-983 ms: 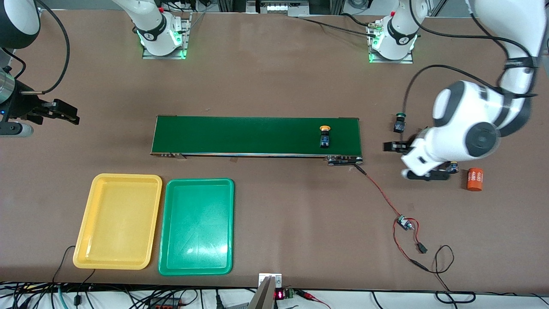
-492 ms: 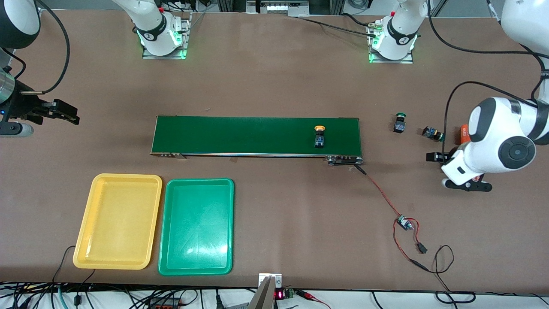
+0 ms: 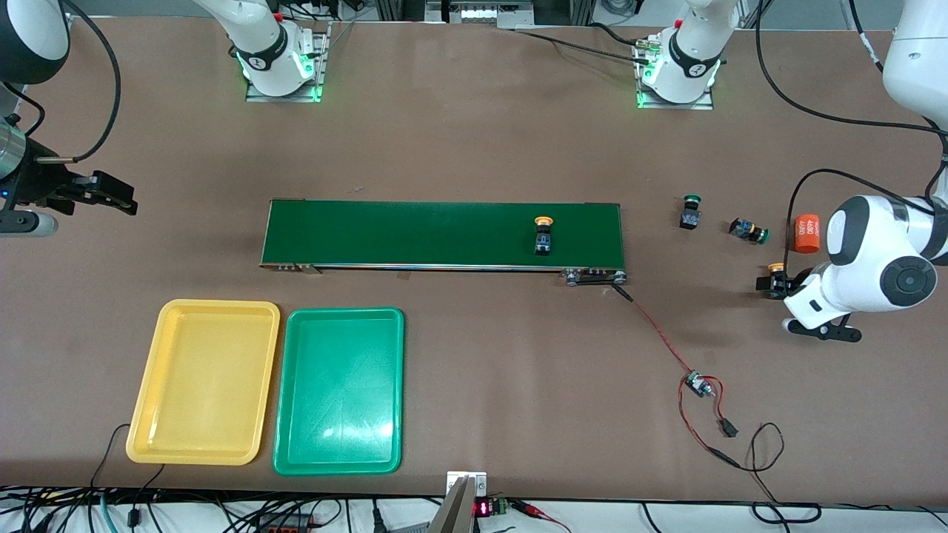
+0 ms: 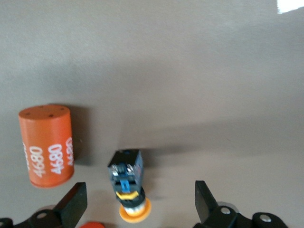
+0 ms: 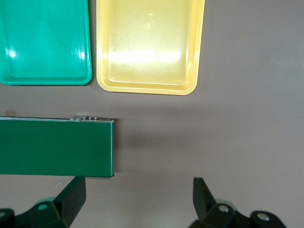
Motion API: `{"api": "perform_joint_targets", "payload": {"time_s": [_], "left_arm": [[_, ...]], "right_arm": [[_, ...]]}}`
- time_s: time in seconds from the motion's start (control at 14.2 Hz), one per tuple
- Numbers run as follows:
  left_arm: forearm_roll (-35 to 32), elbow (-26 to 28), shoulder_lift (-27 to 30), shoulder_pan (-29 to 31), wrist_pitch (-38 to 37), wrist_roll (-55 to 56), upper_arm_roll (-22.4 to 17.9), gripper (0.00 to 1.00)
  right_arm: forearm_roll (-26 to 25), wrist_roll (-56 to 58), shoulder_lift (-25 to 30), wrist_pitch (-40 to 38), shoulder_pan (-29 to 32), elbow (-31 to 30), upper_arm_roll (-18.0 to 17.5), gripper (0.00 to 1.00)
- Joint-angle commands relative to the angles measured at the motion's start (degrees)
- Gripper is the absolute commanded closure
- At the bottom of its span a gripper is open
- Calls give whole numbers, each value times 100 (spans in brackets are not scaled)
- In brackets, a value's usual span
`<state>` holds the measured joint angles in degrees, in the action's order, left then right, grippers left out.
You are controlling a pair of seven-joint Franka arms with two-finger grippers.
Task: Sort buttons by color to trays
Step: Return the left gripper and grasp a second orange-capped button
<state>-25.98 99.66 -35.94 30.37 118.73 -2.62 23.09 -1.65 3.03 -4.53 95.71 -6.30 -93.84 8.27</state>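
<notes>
One yellow-capped button (image 3: 544, 235) lies on the conveyor belt (image 3: 415, 233). Two green-capped buttons (image 3: 690, 212) (image 3: 748, 230) sit on the table past the belt's end, toward the left arm's end. Another yellow-capped button (image 3: 775, 277) (image 4: 127, 178) lies on its side between the spread fingers of my open left gripper (image 4: 140, 202), untouched. My right gripper (image 5: 137, 192) waits open and empty over the table at the right arm's end. The yellow tray (image 3: 204, 381) and the green tray (image 3: 339, 391) lie side by side, nearer the camera than the belt, with nothing in them.
An orange cylinder with white print (image 3: 807, 233) (image 4: 46, 145) stands close beside the left gripper; a second orange object (image 4: 92, 224) peeks in by one finger. A small circuit board (image 3: 696, 383) with red and black wires trails from the belt's end.
The left arm has swung away from the belt toward its end of the table and now straddles the yellow-capped button. The button on the belt has drifted toward the right arm's end.
</notes>
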Motion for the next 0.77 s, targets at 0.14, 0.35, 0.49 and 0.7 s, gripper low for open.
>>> {"api": "perform_joint_targets", "payload": {"time_s": [0.14,0.35,0.49,0.7], "left_arm": [[-180,88,-264,303,247,-89,37,1],[-180,203,-342,355,335,-89,37,16],[-171,203,-352,347,309,-46,37,48],[-162,176,-264,347,-32,-81,98,81]], "right_arm": [[-2,23,4,-70,-3,50,-9,0],[7,14,4,-70,6,33,-9,0],[7,14,4,-79,6,24,-1,0],[16,-4,-4,-96,6,24,-9,0]]}}
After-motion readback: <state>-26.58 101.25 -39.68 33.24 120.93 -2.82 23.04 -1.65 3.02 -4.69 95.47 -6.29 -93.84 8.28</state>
